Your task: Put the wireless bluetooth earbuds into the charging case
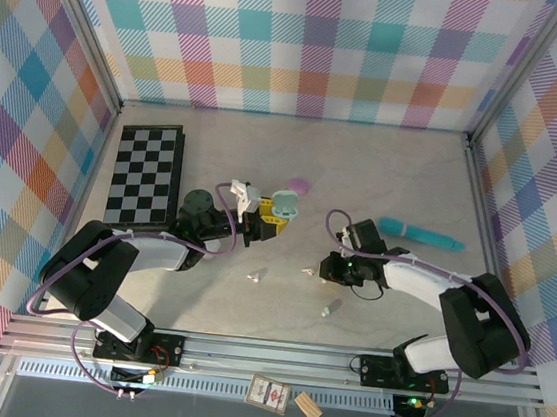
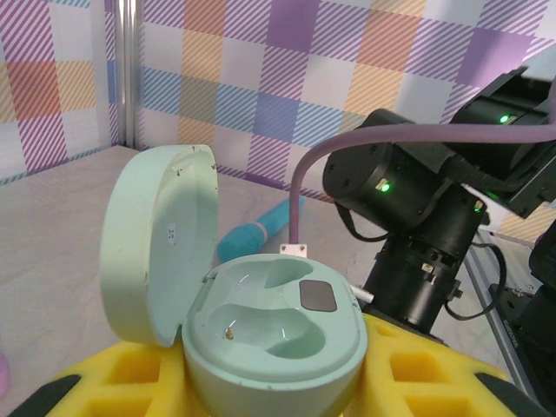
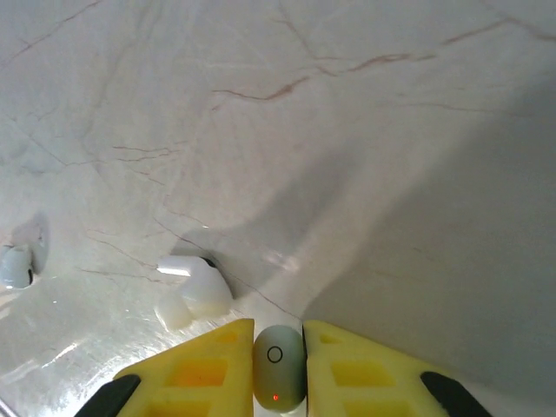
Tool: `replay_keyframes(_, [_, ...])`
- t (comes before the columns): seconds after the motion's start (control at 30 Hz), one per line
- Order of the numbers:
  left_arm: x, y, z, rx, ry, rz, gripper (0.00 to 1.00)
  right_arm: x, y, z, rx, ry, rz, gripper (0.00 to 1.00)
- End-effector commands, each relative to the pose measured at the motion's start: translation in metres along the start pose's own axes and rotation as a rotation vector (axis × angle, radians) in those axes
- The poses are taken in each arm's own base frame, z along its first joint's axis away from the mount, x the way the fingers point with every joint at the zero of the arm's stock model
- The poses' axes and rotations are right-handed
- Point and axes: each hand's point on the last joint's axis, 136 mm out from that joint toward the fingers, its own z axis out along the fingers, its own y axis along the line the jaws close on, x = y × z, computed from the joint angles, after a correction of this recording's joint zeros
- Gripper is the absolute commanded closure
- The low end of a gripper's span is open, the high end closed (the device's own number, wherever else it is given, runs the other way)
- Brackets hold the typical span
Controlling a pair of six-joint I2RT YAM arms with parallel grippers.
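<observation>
On the pale marble-patterned desk [image 1: 383, 170], the left pincer [image 2: 271, 387] is clamped around a pale mint, pebble-shaped plastic charging case [image 2: 278, 334] — its lid [image 2: 152, 243] stands open and both wells are empty. The right pincer [image 3: 278, 332] is closed tight on one tiny glossy pale mint earbud [image 3: 278, 369], close to the desk. Just beside it lies a white glossy earbud [image 3: 198, 288] — another small pale earbud [image 3: 17, 266] sits further off. A long teal wand [image 1: 419, 233] lies beyond the right arm, well apart from a black-and-white chessboard [image 1: 146, 175].

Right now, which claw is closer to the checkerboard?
Left. The left claw, gripping the open case, sits just right of the checkerboard; the right claw, pinching an earbud, is farther right, beyond that case.
</observation>
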Motion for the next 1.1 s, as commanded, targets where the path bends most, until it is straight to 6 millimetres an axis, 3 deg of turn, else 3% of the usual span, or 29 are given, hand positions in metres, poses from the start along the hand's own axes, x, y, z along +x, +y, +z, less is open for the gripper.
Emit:
replay_keyframes(0.0, [-0.013, -0.005, 0.002, 0.011, -0.033, 0.051, 0.71, -0.015, -0.015, -0.019, 0.142, -0.102, 0.047, 0.81])
replay_keyframes(0.23, [-0.010, -0.002, 0.004, 0.006, -0.027, 0.056, 0.71, -0.044, -0.029, -0.055, 0.369, -0.339, 0.066, 0.81])
replay_keyframes(0.4, [-0.007, 0.000, 0.008, 0.006, -0.021, 0.056, 0.71, -0.057, -0.015, -0.075, 0.413, -0.416, 0.046, 0.82])
replay_keyframes(0.67, [-0.006, -0.002, 0.015, 0.031, -0.020, 0.054, 0.71, -0.072, 0.044, -0.093, 0.253, -0.461, -0.087, 0.82])
replay_keyframes(0.8, [-0.009, -0.007, 0.017, 0.061, -0.020, 0.045, 0.71, -0.079, 0.093, -0.105, 0.054, -0.484, -0.224, 0.82])
replay_keyframes(0.93, [-0.010, -0.016, 0.017, 0.099, -0.008, 0.038, 0.71, -0.078, 0.134, -0.126, -0.124, -0.521, -0.374, 0.83])
replay_keyframes(1.07, [-0.010, -0.023, 0.016, 0.131, 0.005, 0.029, 0.71, -0.075, 0.157, -0.146, -0.212, -0.557, -0.492, 0.83])
